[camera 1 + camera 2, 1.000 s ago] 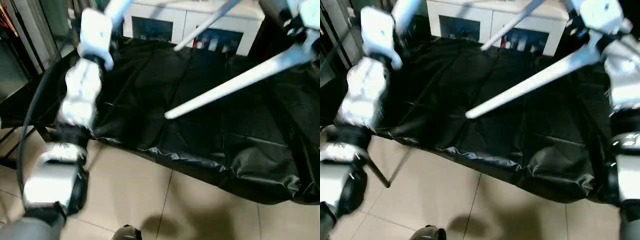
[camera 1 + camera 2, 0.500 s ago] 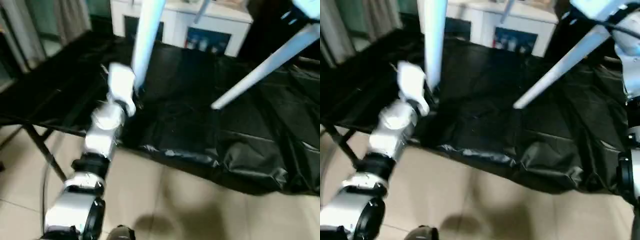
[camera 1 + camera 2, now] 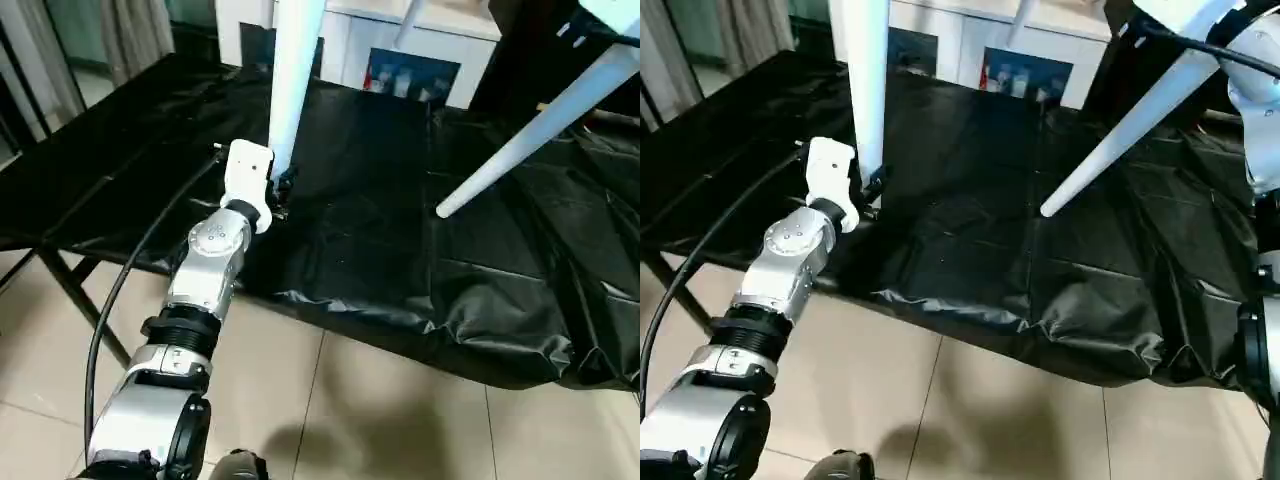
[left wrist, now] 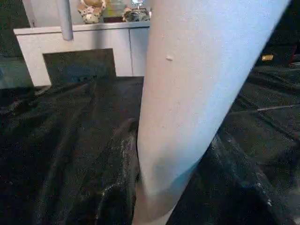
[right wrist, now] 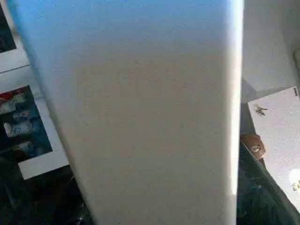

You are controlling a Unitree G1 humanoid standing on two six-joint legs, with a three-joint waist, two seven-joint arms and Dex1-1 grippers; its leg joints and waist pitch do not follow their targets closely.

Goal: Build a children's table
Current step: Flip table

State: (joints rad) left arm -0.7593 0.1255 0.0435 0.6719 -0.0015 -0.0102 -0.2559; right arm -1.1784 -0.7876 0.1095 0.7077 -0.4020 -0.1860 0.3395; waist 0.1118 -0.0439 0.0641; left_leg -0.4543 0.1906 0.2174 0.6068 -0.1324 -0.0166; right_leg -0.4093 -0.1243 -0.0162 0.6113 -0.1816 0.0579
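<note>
Left gripper fingers grasping near leg at its foot, long axis upright above black-covered surface. Second leg slants toward the right arm; right fingers' state: closed.

A folding table covered by a crinkled black plastic sheet, standing on a pale tiled floor.
The sheet drapes over the near edge in loose folds. A white leg comes down to the sheet near its left side.
</note>
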